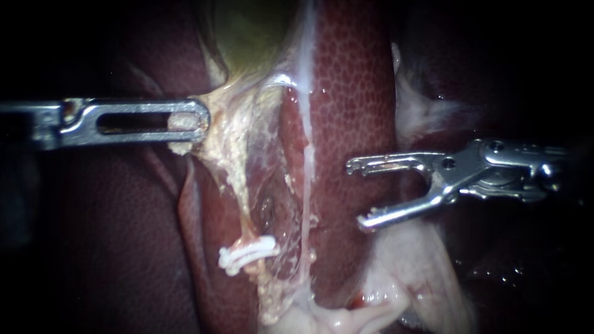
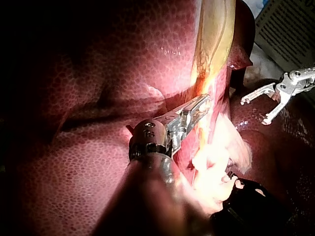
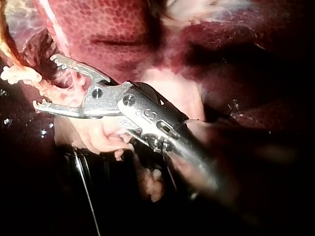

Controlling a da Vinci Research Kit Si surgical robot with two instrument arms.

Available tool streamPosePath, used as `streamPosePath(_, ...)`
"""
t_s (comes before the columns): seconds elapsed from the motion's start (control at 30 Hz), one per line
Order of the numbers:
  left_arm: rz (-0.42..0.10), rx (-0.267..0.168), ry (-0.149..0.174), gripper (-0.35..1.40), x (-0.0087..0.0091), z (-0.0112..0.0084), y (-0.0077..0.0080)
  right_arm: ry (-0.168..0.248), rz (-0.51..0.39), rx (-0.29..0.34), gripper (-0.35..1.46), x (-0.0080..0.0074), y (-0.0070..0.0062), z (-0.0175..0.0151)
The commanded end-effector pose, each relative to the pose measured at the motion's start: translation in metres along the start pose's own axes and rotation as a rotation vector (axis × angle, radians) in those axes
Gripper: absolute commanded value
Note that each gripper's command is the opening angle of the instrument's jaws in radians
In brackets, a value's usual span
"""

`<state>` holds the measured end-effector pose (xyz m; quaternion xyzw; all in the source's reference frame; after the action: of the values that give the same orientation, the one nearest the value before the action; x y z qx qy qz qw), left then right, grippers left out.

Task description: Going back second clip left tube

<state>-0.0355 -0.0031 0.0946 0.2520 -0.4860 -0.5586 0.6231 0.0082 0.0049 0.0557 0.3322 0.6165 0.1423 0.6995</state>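
My left instrument (image 1: 189, 122) comes in from the left, its slotted jaws shut on pale tissue at the foot of the greenish gallbladder (image 1: 247, 31). From that tissue the left tube (image 1: 238, 185) runs down, with one white clip (image 1: 247, 254) across it low down. A thinner whitish right tube (image 1: 306, 179) runs beside it. My right instrument (image 1: 359, 194) hangs over the liver (image 1: 352, 93) to the right of both tubes, jaws open and empty. The left wrist view shows my left instrument (image 2: 199, 105) holding the tissue. In the right wrist view my right instrument (image 3: 44, 81) gapes wide.
Pale fatty tissue (image 1: 408, 272) lies below my right instrument and more (image 1: 421, 105) above it. Dark liver surface (image 1: 111, 235) fills the left side. In the left wrist view my right instrument (image 2: 256, 108) shows open, beyond the gallbladder (image 2: 214, 34).
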Motion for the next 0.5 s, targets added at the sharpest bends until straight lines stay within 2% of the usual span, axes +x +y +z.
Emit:
streamPosePath(0.03, 0.001, -0.002, -0.001, -0.35, 0.0, 0.0002, 0.0002, -0.002, -0.004, 0.001, 0.6, 0.0001, -0.0002, 0.0)
streamPosePath(0.13, 0.004, -0.001, -0.006, -0.35, 0.0004, 0.0011, 0.001, -0.002, -0.002, 0.002, 0.6, 0.0003, -0.0004, -0.0001)
streamPosePath(0.3, 0.01, -0.016, 0.007, -0.35, 0.0009, 0.0031, 0.0024, -0.004, -0.002, 0.003, 0.6, 0.0002, -0.0005, -0.0003)
streamPosePath(0.5, 0.015, -0.027, 0.017, -0.35, 0.0018, 0.0059, 0.0032, -0.005, -0.002, 0.003, 0.6, 0.0002, -0.0006, -0.0004)
